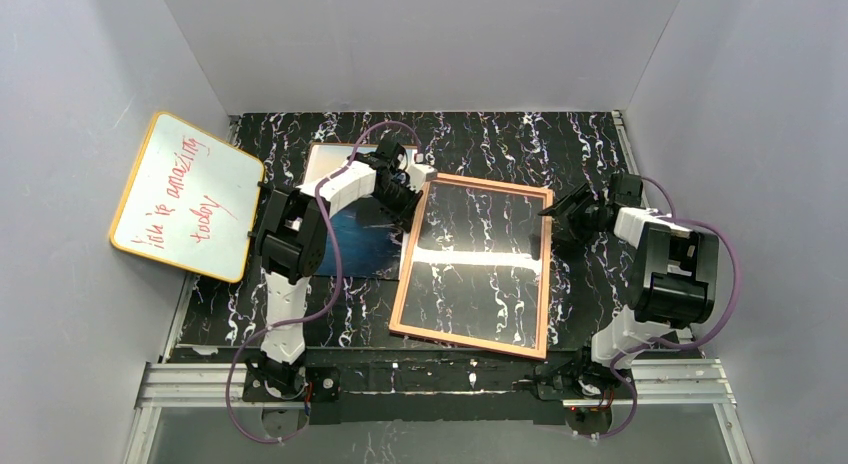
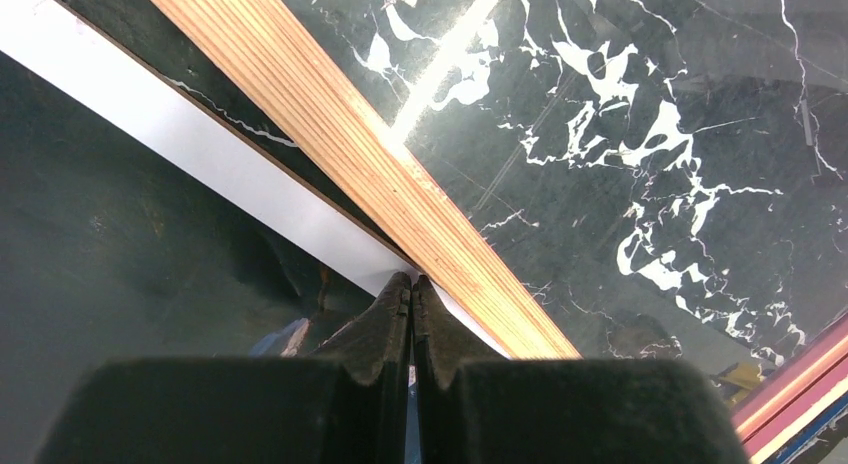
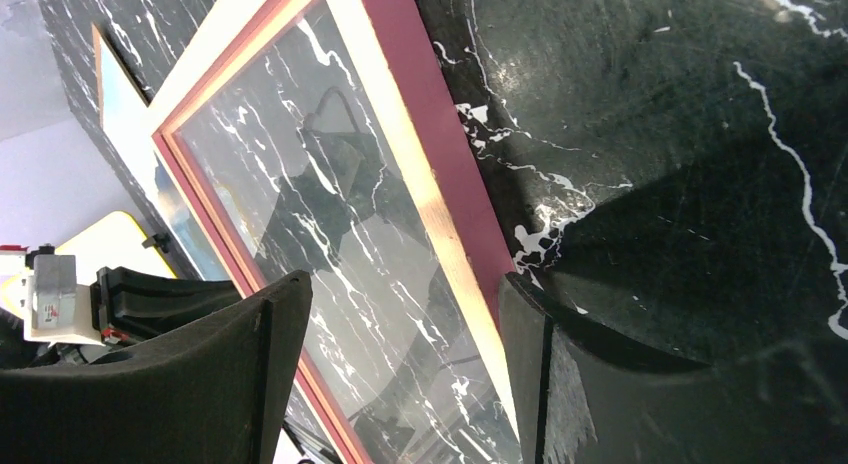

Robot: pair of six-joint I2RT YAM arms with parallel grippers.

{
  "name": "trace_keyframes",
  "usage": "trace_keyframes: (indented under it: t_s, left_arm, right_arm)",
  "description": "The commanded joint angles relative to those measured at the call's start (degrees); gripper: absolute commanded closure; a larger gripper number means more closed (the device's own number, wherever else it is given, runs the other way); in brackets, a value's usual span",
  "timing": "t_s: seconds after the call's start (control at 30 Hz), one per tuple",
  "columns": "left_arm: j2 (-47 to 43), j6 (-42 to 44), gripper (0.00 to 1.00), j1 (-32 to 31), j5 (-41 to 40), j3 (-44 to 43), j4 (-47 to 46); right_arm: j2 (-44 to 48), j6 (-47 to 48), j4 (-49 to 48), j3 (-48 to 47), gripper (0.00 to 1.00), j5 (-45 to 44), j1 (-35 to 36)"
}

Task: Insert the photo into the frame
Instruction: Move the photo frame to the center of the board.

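Slippage is the worry. From above, the photo (image 1: 350, 246) lies flat just left of the frame (image 1: 475, 274), and a shove along its edge could buckle it or skate the frame rightward. The left gripper (image 1: 403, 196) reaches low at the frame's far-left corner; the right gripper (image 1: 566, 220) sits at the right rail.

Left wrist view: fingers (image 2: 385, 329) clenched, tips at the photo's white margin; whether they pinch it, I cannot tell.

Right wrist view: 2 fingers (image 3: 200, 384) spread astride the frame's rail, grasping nothing.
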State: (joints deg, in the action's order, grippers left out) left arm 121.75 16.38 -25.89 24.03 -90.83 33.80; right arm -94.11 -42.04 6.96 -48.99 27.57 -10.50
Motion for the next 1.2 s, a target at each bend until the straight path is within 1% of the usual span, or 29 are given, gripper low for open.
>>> trace_keyframes:
  t_s: [0.0, 0.17, 0.47, 0.63, 0.7, 0.77, 0.9, 0.97, 1.03, 1.1, 1.17]
  left_arm:
    - [3.3, 0.8, 1.00, -0.9, -3.7, 0.9, -0.1]
    - [2.0, 0.9, 1.00, -1.6, -3.9, 0.2, -0.2]
    - [7.2, 0.9, 1.00, -3.8, -4.5, -5.2, 0.4]
    - [6.7, 1.1, 1.00, -4.4, -5.4, -5.1, 0.8]
    - [5.5, 2.2, 1.00, -4.2, -6.9, -4.3, 1.7]
    - [3.6, 3.1, 1.00, -2.9, -7.7, -2.4, 2.1]
    - [0.3, 5.3, 1.00, 2.1, -8.0, 1.1, 3.1]
    - [-1.0, 6.9, 1.00, 4.6, -8.0, 3.2, 3.4]
    - [-1.8, 8.1, 1.00, 6.1, -8.2, 5.3, 3.3]
    - [-2.5, 8.7, 1.00, 6.6, -8.5, 7.3, 3.0]
    - [-3.4, 8.7, 1.00, 6.9, -8.7, 8.8, 2.2]
  right_arm:
    - [-0.6, 0.8, 0.4, -2.3, 0.24, -0.1, -0.3]
    - [-2.1, -1.0, -2.6, -1.2, 0.24, 1.1, -0.3]
    - [-6.6, -1.8, -1.9, -7.2, 0.24, 1.8, -1.6]
    - [-9.2, -1.4, -0.7, -10.7, 0.24, 2.3, -2.7]
    - [-8.8, -0.7, 1.2, -12.3, 0.24, 0.4, -2.8]
    - [-7.1, 0.8, 4.2, -14.2, 0.24, -3.7, -2.9]
    - [-1.4, 2.1, 7.1, -16.9, 0.23, -9.9, -2.3]
    - [1.2, 2.5, 7.8, -18.3, 0.23, -12.1, -0.4]
    - [2.8, 2.7, 8.3, -19.8, 0.24, -13.4, 3.2]
    - [3.7, 2.3, 8.3, -21.3, 0.25, -15.4, 8.5]
    - [2.9, 1.6, 8.1, -23.5, 0.25, -18.0, 16.0]
